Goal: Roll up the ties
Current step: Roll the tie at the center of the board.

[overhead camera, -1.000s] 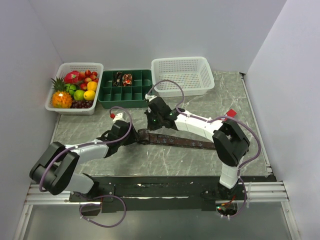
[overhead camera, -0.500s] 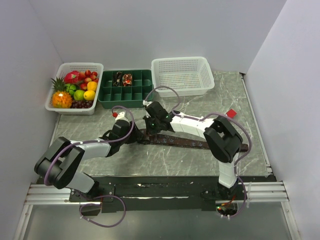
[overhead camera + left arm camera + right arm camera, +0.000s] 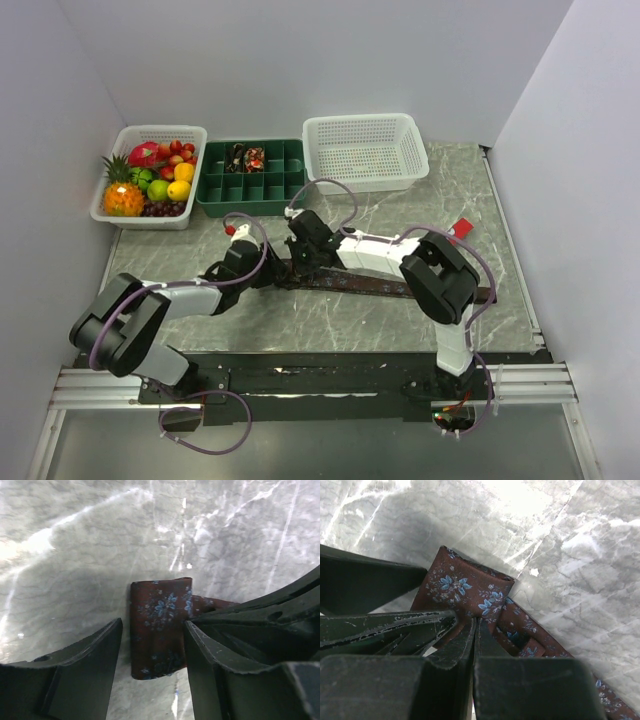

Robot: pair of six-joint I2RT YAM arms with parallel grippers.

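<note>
Right gripper (image 3: 472, 621) now sits lower, mid-frame, clenched, with its tips on the folded end of the tie (image 3: 385, 286). Left gripper (image 3: 152, 624) is spread wide around that fold; it should close evenly, then roll slowly.

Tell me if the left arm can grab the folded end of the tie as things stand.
Probably yes: the folded end of the tie lies between the open fingers of the left gripper, nothing blocking. The shut right gripper sits close beside.
</note>
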